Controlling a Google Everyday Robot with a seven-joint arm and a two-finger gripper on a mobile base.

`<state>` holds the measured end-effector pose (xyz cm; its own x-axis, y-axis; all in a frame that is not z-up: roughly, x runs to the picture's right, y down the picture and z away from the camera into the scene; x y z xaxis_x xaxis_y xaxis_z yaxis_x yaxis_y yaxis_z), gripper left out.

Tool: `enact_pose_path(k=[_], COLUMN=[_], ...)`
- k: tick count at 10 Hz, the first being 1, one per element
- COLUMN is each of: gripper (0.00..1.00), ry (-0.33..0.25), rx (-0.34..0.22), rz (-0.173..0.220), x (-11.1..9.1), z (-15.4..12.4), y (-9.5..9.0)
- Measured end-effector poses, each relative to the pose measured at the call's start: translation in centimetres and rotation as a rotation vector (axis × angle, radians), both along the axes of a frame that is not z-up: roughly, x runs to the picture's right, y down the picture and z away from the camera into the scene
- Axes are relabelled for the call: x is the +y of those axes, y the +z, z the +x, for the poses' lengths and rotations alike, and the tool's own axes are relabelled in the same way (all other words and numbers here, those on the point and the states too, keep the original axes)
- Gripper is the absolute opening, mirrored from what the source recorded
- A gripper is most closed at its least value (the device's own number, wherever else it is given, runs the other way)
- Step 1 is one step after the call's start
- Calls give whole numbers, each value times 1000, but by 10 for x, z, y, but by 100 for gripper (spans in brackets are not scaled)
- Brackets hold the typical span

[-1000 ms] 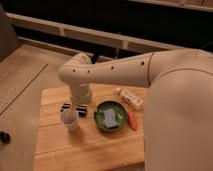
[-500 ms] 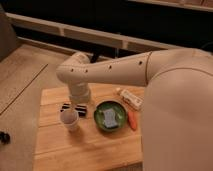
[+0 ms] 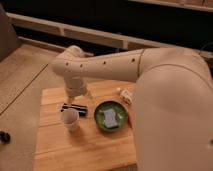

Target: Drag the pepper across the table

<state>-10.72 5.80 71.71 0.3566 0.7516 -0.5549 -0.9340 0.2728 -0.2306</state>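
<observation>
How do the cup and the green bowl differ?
The cup is white and narrow; the green bowl is wider and shallower. The bowl holds a pale rectangular item; the cup shows none. Both stand upright on the table. The end effector hangs just behind the cup.

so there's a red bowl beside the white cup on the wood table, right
No: the camera view shows the bowl is green, not red. It does sit beside the white cup on the wood table, with the pincer just behind the cup.
</observation>
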Motion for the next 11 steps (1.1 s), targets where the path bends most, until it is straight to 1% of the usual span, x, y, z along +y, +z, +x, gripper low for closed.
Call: enact_pose_path(k=[1,2,3,4,5,6,9,10,11], gripper=[65,65,65,65,65,65,65,65,65], ry=[30,76,118,184,211,222,218,226,239], rx=[15,39,55,81,91,94,89,94,105], rz=[17,51,80,133,155,163,160,144,116], x=[-3,-7,-9,-13,-14,-14,-13,-7,6], z=[31,67,90,122,135,139,135,135,140], y=[-3,-11,-17,-27,-32,-34,-33,-24,-12])
